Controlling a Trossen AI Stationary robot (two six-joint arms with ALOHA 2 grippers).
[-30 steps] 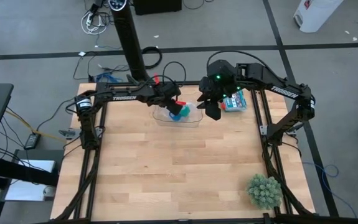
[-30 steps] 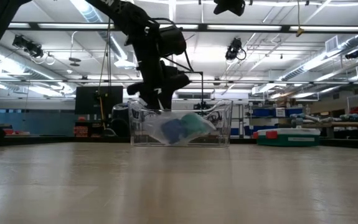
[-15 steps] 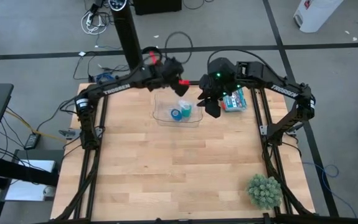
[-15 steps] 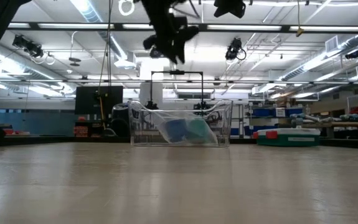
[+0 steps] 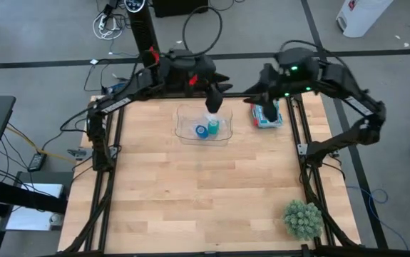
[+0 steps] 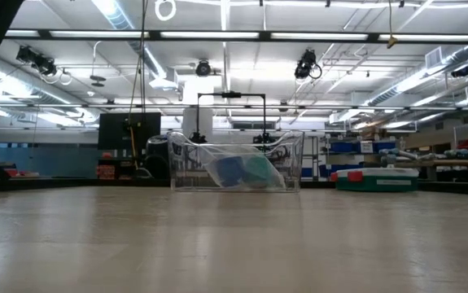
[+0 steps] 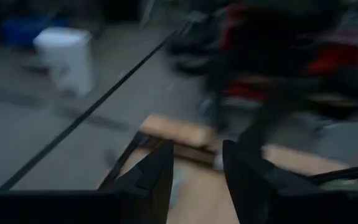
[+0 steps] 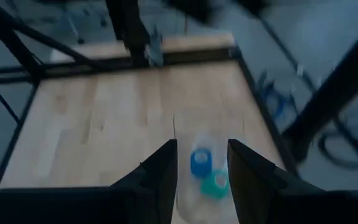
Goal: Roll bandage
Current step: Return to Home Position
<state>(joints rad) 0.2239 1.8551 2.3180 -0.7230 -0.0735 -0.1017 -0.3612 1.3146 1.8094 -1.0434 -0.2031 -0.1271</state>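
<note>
The bandage point(image 5: 214, 128) is a small teal coil lying on the floor of a clear plastic container point(image 5: 187, 134) at the table's far middle, next to a blue roll point(image 5: 202, 131). Both also show in the low view, the bandage point(image 6: 259, 169) to the right of the blue roll point(image 6: 229, 169). My left gripper point(image 5: 215, 101) hangs open high above the container's far side, holding nothing point(image 7: 196, 175). My right gripper point(image 5: 269, 108) is raised to the right of the container and is open point(image 8: 202, 167). It looks down on the bandage point(image 8: 216, 184) and the blue roll point(image 8: 199, 162).
A teal and red box point(image 5: 267, 118) lies at the far right, under my right gripper. A green spiky plant point(image 5: 303, 219) stands at the near right corner. Bare wooden table point(image 5: 197, 193) spreads in front of the container. Both grippers are above the low view.
My left gripper has risen out of the container, going high up and a little toward the far edge. It has tipped from pointing down to nearly level. The bandage and blue roll stay in the container. My right gripper has drawn back toward the table's right edge and risen slightly.
</note>
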